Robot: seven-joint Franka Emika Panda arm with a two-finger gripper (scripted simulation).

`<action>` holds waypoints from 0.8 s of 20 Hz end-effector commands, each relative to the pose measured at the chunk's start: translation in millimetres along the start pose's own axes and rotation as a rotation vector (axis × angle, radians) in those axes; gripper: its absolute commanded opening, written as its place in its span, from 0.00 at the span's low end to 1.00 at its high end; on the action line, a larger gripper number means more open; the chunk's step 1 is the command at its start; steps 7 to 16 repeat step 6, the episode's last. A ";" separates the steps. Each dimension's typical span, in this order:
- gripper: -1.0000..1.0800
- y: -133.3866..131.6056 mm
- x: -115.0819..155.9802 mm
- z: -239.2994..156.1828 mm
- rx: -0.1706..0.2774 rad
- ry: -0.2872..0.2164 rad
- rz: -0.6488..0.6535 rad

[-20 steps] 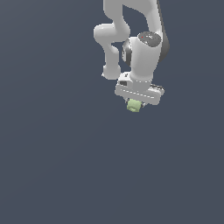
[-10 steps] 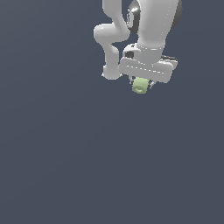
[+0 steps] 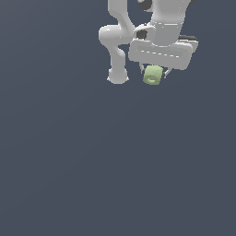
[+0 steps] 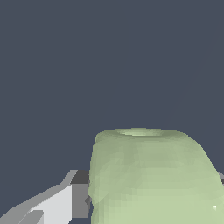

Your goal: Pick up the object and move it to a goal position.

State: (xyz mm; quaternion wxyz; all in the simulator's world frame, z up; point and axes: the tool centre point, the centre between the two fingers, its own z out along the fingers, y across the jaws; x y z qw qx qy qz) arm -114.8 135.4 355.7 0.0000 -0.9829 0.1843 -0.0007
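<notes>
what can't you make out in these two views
- Fingertips of the end effector: in the exterior view they show only small, on either side of the small pale green rounded cube.
- Far finger: in the wrist view the cube hides most of it; only a sliver shows at the right edge.
- Upper arm: cut off by the exterior view's top edge.
- Goal position: no marker shows in either view.
- Cube's lower part: cut off by the wrist view's edge.
</notes>
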 end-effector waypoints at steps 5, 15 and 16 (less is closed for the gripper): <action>0.00 -1.6 -1.9 -12.1 -0.001 -0.001 0.000; 0.00 -1.7 -1.8 -12.0 -0.001 -0.001 0.000; 0.00 -1.7 -1.8 -12.0 -0.001 -0.001 0.000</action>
